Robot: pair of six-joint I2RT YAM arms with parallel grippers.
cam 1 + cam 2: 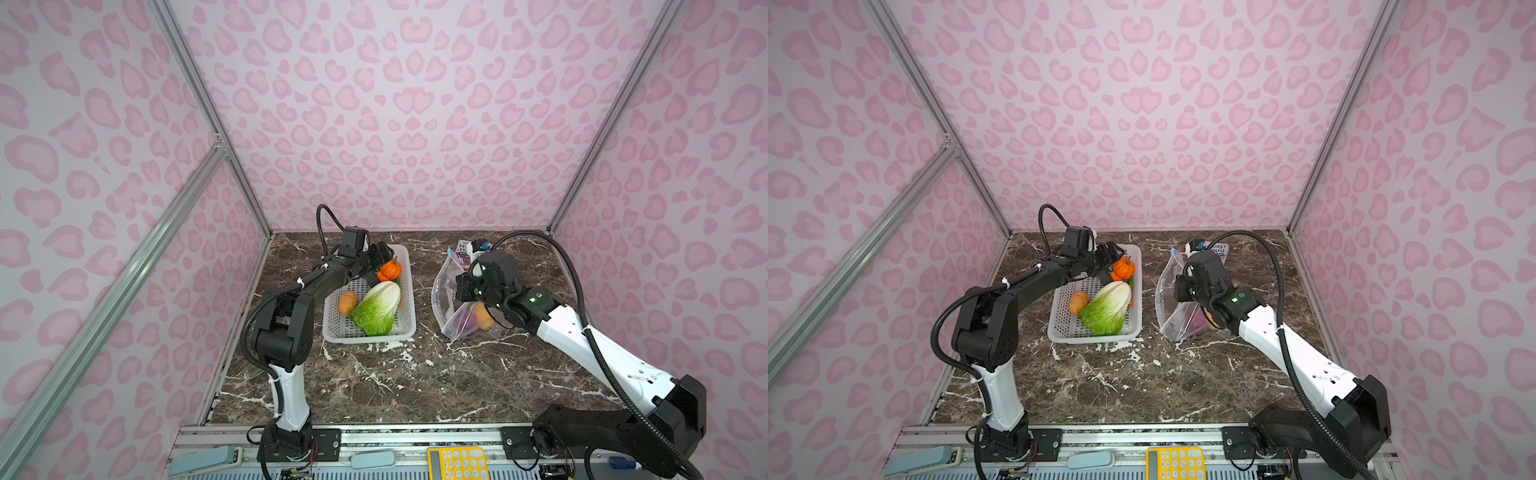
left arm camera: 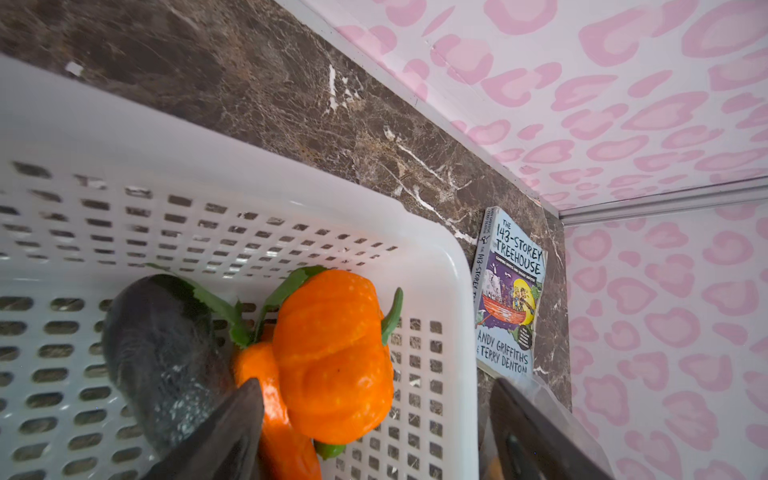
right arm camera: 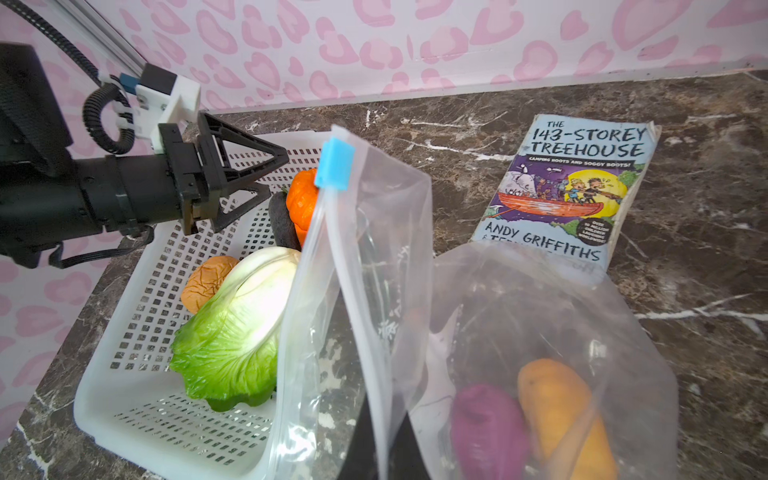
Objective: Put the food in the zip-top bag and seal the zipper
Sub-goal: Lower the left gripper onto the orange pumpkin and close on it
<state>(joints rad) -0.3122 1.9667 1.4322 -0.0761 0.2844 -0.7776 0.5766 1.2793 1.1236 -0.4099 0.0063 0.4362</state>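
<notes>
One white basket (image 1: 365, 338) and one clear bag (image 3: 540, 299) sit apart on the marble surface (image 1: 415, 382), the basket to the left in both top views. Six pieces of toy food lie in the basket: one pumpkin (image 2: 332, 353), one carrot (image 2: 270, 399) touching it, one small green piece (image 2: 330, 450) peeping from under the pumpkin, one dark grey lump (image 2: 162, 365), one cabbage (image 3: 237, 332) and one potato (image 3: 208, 278) beside the cabbage. Two pieces are inside the bag: one purple onion (image 3: 486, 432) and a second potato (image 3: 557, 407), side by side at its bottom.

The left claw (image 3: 274, 174) hangs over the pumpkin at the basket's far end, spread wide and holding nothing. The right claw (image 3: 374, 449) is pinched closed on the bag's rim, holding the mouth up. The zipper (image 3: 320, 232) is unsealed, with its one blue slider (image 3: 334, 164) at the raised end. One paperback book (image 3: 573, 187) lies flat behind the bag.
</notes>
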